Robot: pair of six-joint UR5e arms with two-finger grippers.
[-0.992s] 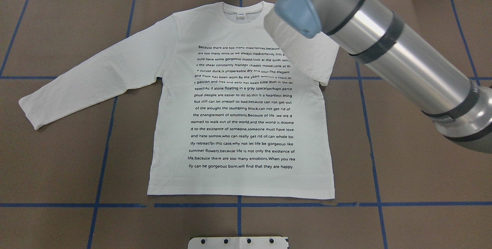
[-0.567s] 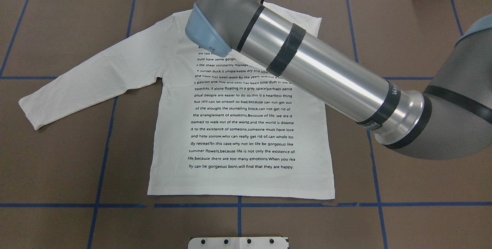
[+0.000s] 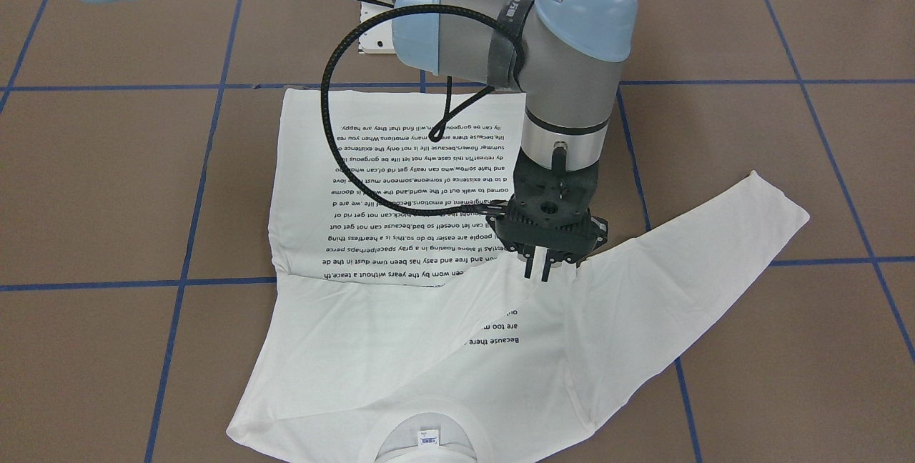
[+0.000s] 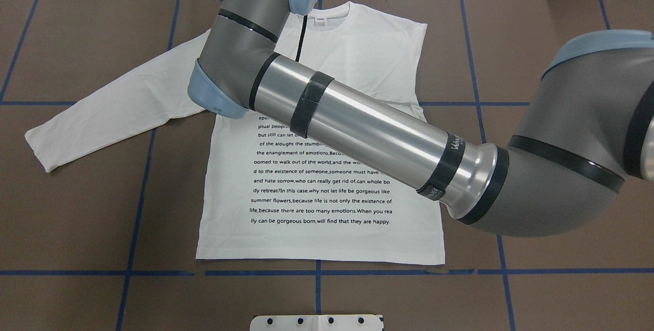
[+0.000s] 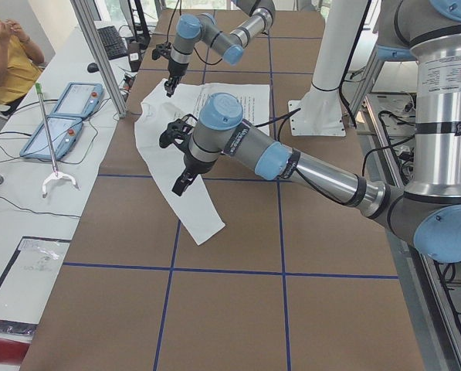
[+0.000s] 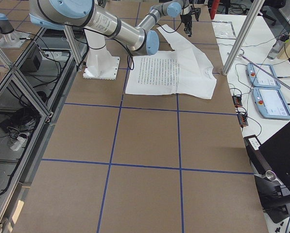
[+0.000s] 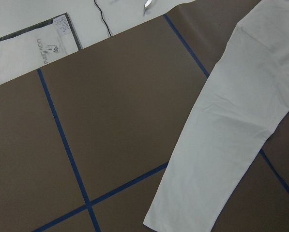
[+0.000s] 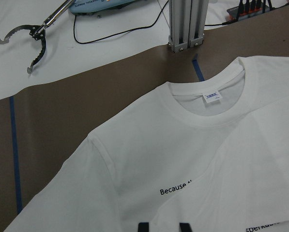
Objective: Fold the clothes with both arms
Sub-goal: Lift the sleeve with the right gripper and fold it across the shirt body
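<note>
Robotics lab: teach pendants (image 5: 76,99) at 9 o'clock on a white bench (image 5: 29,201), aluminium framing (image 5: 99,54), blue-taped table (image 5: 230,309).

The right arm (image 4: 357,132) is a polished silver tube between dark grey joint housings capped in light blue; black bands ring it, one lettered in white. A braided black cable (image 3: 323,106) loops out at 10 o'clock from the ribbed black right gripper (image 3: 537,271).
</note>
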